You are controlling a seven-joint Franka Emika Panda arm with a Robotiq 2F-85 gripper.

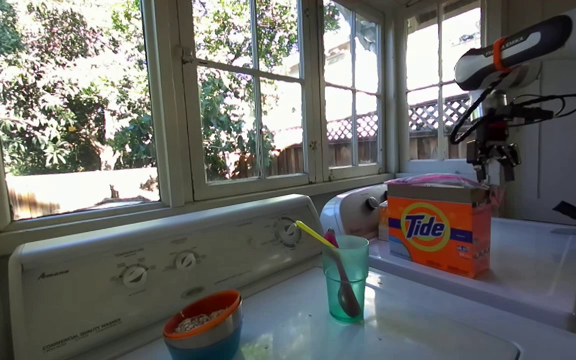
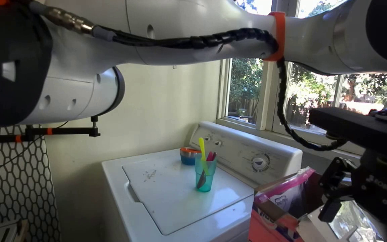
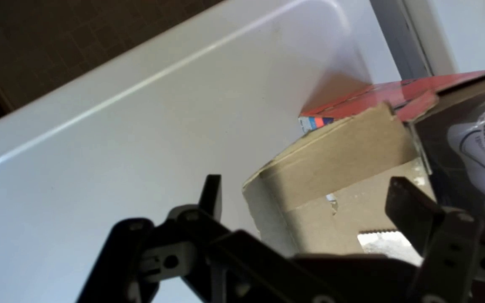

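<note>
My gripper [image 1: 495, 175] hangs with its jaws wide apart and nothing between them, above the rear right of an orange Tide box [image 1: 428, 230]. In the wrist view, the box's raised cardboard lid [image 3: 339, 155] lies below the spread fingertips; no contact shows. A clear bag with a pink zip strip [image 2: 281, 188] sticks out of the box top. On the washer stands a green see-through cup [image 1: 359, 265] holding a yellow-handled utensil [image 2: 202, 146] and a dark pink spoon [image 1: 345, 295]. Behind the cup in an exterior view are nested orange, grey and blue bowls [image 2: 189, 159], with flaky contents visible in the orange one.
The box rests on a white appliance [image 3: 162, 139] beside the washer [image 1: 278, 320]. The washer's control panel [image 2: 244, 151] rises along the windows. Crumbs [image 2: 149, 175] lie on its lid. A black cable [image 2: 282, 97] loops down from the arm.
</note>
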